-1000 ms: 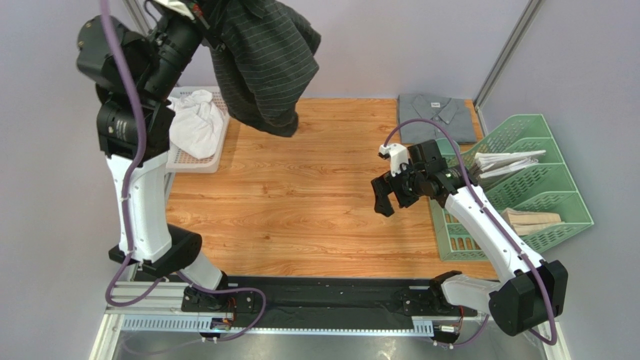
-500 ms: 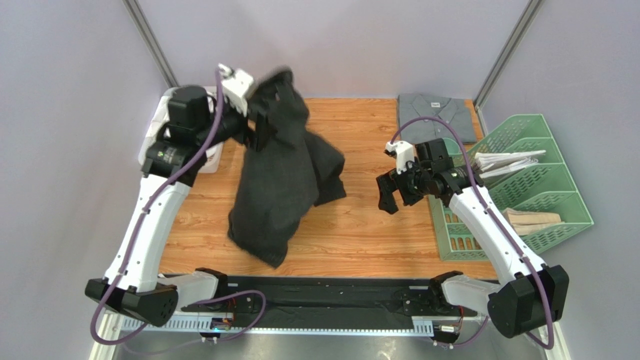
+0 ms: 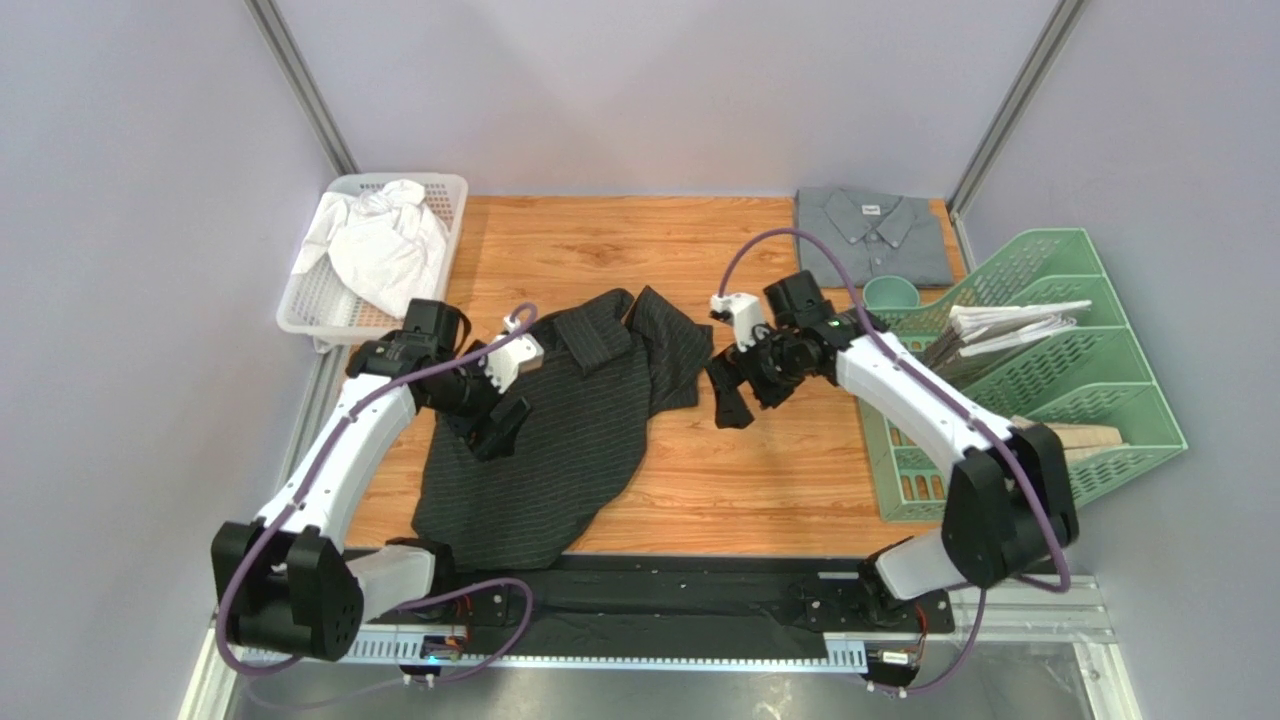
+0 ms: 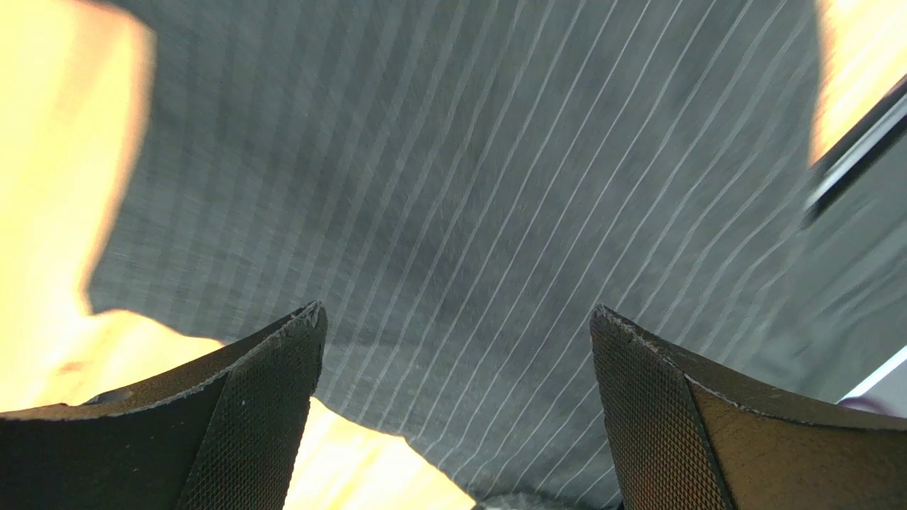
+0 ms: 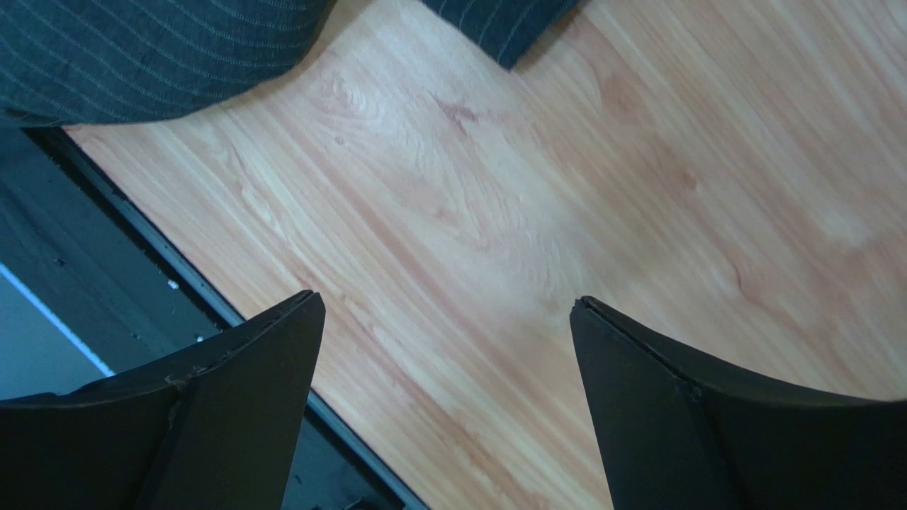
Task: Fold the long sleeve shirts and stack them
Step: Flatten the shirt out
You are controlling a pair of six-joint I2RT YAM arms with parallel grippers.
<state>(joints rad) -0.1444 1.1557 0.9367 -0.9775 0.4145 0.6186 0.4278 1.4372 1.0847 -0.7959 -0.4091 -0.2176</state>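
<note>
Black striped shirt [image 3: 559, 450] lies crumpled on the wooden table [image 3: 751, 468]. Our left gripper [image 3: 499, 425] hangs over it, wide open, holding nothing. Our right gripper [image 3: 733, 401], just beside it, gapes empty too. We see the grey shirt [image 3: 875, 233] folded far back.
</note>
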